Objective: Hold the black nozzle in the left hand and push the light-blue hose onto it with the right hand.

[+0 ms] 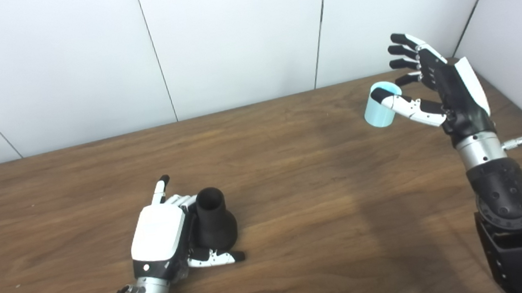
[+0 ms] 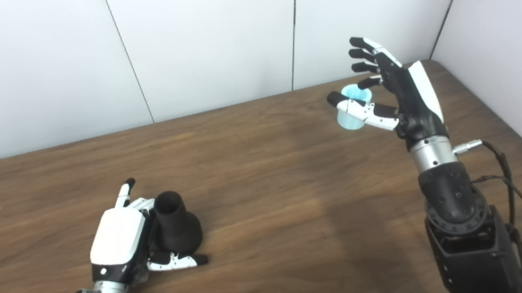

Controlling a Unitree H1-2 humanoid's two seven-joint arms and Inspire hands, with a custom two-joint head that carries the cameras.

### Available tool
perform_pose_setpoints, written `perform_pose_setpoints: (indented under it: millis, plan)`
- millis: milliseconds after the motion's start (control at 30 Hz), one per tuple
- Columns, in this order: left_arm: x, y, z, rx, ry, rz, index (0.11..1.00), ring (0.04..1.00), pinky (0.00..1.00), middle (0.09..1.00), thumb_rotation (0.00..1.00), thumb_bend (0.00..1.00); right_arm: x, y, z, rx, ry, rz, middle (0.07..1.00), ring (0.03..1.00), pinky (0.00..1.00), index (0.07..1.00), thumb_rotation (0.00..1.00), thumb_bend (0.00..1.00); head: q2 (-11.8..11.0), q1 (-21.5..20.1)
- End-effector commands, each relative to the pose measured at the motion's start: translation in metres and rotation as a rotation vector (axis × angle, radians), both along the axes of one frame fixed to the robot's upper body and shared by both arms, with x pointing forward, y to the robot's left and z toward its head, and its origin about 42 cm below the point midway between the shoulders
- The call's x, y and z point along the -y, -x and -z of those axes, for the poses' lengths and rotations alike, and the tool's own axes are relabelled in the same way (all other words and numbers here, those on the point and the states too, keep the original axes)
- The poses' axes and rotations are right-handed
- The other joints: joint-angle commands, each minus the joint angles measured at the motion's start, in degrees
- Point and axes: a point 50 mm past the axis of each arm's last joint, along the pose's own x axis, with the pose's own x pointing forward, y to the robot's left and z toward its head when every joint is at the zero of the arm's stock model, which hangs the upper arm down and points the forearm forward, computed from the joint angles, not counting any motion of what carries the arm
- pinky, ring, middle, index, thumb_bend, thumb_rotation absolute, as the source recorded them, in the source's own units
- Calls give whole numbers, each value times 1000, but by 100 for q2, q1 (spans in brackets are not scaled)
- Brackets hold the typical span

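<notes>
1. My left hand (image 1: 162, 235) cups the black nozzle (image 1: 214, 219) standing upright on the wooden table (image 1: 322, 198), fingers loosely curled beside it, thumb in front.
2. My right hand (image 2: 403, 94) is spread wide, empty, near the light-blue hose (image 1: 381, 106) at the far right; contact unclear.

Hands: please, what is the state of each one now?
Left hand: curled around the nozzle, which stands on the table; grip cannot be told.
Right hand: open, beside the hose.

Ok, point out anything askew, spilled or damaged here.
Nothing stands out. The black nozzle stands upright on the table against the left hand; the light-blue hose sits upright by the open right hand. No spills or damage visible.
</notes>
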Motion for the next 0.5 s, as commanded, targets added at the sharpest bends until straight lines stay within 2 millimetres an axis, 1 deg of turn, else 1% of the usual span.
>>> perform_pose_setpoints:
  millis: [0, 67, 167, 267, 333, 400, 467]
  plan:
    - [-32, 45, 84, -275, -144, -67, 461, 658, 1000, 560, 0, 512, -1, 1, -30, 109, 53, -4, 831, 772, 628, 861, 409, 472, 2, 1]
    - [-32, 46, 84, -272, -139, -67, 461, 656, 1000, 558, 0, 513, 0, 0, -29, 107, 53, -2, 828, 766, 624, 858, 394, 469, 2, 1]
    - [-32, 46, 84, -269, -141, -68, 463, 653, 1000, 556, 0, 513, 0, 1, -29, 101, 56, 0, 829, 767, 627, 858, 400, 471, 2, 1]
    - [-32, 46, 84, -271, -142, -70, 461, 649, 1000, 557, 0, 513, -2, 1, -29, 95, 62, 7, 827, 780, 667, 856, 425, 475, 2, 1]
    - [-32, 45, 84, -272, -141, -73, 464, 636, 1000, 553, 0, 514, -3, 1, -29, 95, 66, 9, 825, 782, 675, 854, 434, 474, 2, 1]
    - [-32, 45, 85, -273, -135, -76, 474, 613, 1000, 535, 0, 518, -4, 1, -30, 96, 69, 9, 822, 784, 681, 852, 426, 463, 18, 9]
    - [-32, 46, 85, -277, -131, -77, 483, 600, 1000, 506, 0, 522, -4, 2, -30, 96, 72, 10, 822, 778, 663, 852, 419, 456, 18, 9]
